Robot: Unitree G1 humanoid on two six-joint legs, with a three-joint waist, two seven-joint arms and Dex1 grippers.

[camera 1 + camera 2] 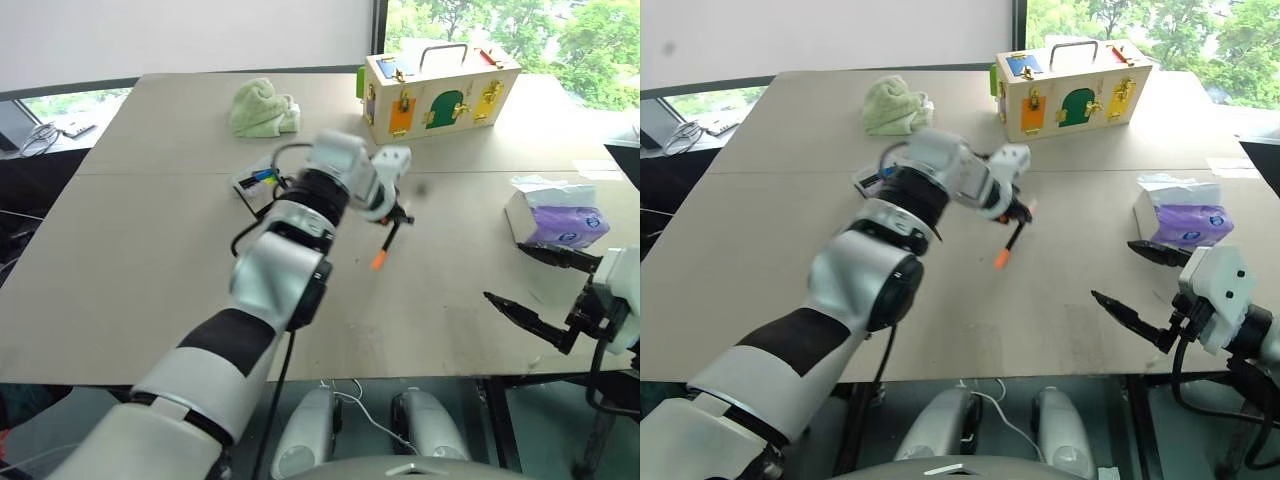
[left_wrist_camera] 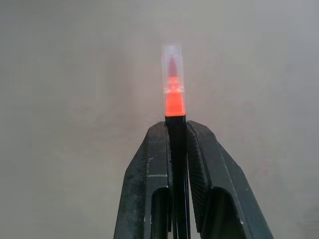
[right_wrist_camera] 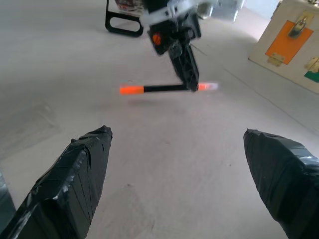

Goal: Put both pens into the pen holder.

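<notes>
The left arm (image 1: 300, 240) hides most of the pen holder (image 1: 255, 185), so its contents cannot be told. The orange pen (image 3: 159, 89) is blurred, its middle held between the fingers (image 2: 149, 179).

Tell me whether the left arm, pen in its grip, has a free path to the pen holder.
Probably yes: the left gripper holds the orange-ended pen, and only bare table lies between it and the pen holder.

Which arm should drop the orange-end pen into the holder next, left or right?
Left. Its tool is already shut on the orange-end pen, close to the pen holder. The right tool is open, holds nothing, and sits off by the table's near right edge.
</notes>
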